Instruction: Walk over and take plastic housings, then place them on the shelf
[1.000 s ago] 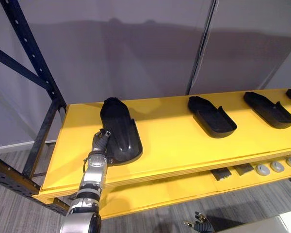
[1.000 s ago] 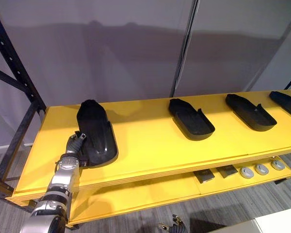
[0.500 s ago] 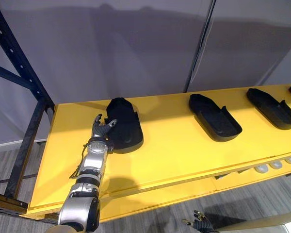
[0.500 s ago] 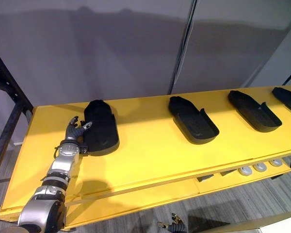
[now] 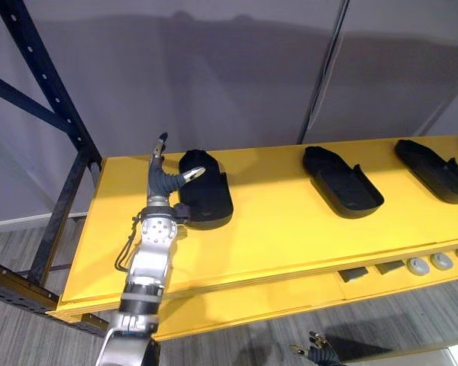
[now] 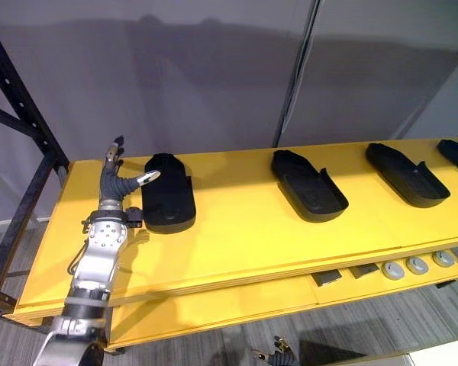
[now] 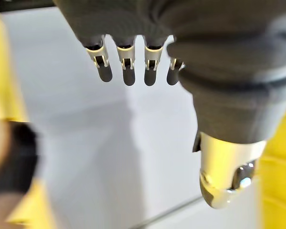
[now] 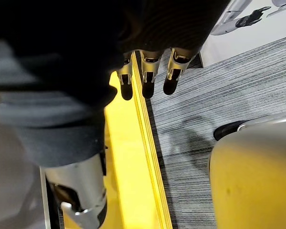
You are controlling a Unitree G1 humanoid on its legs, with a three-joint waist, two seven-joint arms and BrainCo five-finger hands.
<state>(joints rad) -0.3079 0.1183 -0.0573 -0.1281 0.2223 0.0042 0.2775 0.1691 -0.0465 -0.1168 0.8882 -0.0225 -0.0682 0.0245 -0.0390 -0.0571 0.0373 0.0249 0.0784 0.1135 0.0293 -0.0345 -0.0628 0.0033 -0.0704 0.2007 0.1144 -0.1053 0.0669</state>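
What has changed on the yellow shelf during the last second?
The left hand let go of the leftmost housing, opened and rose beside it; that housing now lies free on the shelf. The other housings and the right hand, low and open, stayed as they were.

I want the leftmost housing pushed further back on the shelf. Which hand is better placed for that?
Left. The left hand is open, right beside the leftmost housing on the top shelf; the right hand hangs low, below the shelf's front edge, far from it.
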